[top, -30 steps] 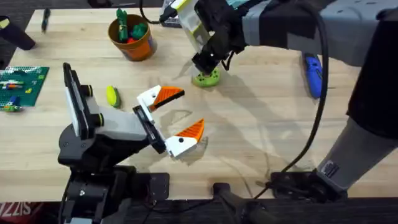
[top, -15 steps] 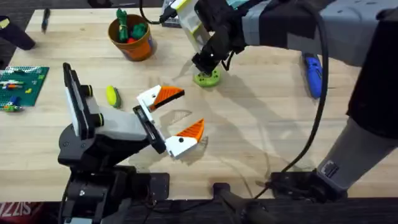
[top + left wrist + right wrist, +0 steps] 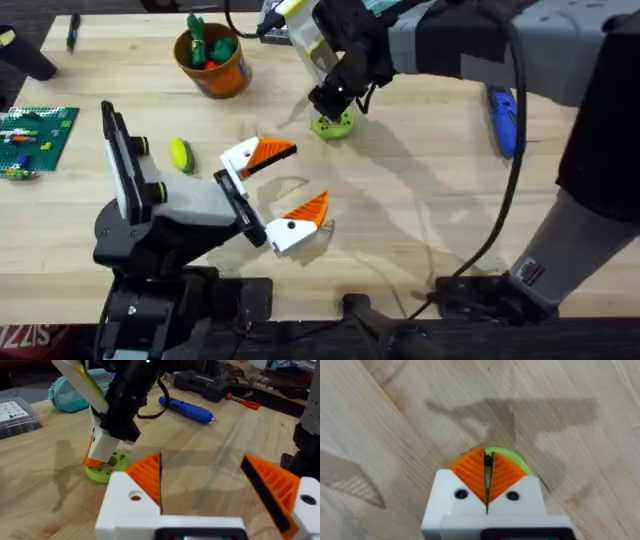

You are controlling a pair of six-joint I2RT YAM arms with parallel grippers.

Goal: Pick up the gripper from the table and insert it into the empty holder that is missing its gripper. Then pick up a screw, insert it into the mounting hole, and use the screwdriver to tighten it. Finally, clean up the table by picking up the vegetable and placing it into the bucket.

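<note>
Right end effector (image 3: pixel 328 105) is down at the round green disc with holes (image 3: pixel 334 126), toward the far middle of the table (image 3: pixel 420 200). From its own wrist camera I see the two orange ribbed pads pressed together along a thin seam (image 3: pixel 487 467), with a small dark speck at the tips that I cannot identify. The disc's rim (image 3: pixel 512 457) peeks out behind them. My overhead view gives none of that detail; there the tip is just a dark shape over the disc.

Left end effector (image 3: pixel 295 183) sits near the middle of the table with its jaws spread wide and nothing between them. Each is a white block carrying an orange wedge. The left wrist view (image 3: pixel 202 465) shows, to the left of both wedges, the other arm's white-and-orange tip (image 3: pixel 100 452) resting at the disc (image 3: pixel 107 467).

The vegetable (image 3: pixel 180 155), smooth and yellow-green, lies on bare wood toward the left edge, just beside the left arm. The bucket (image 3: pixel 212 60), orange and round with green and red pieces over its rim, stands near the far edge, left of centre. The screwdriver (image 3: pixel 505 120), a blue cylinder, lies toward the right edge, and the left wrist view shows its dark tip (image 3: pixel 187 409).

Open wood lies between the left end effector and the screwdriver. A green studded board (image 3: pixel 35 140) sits at the left edge.
</note>
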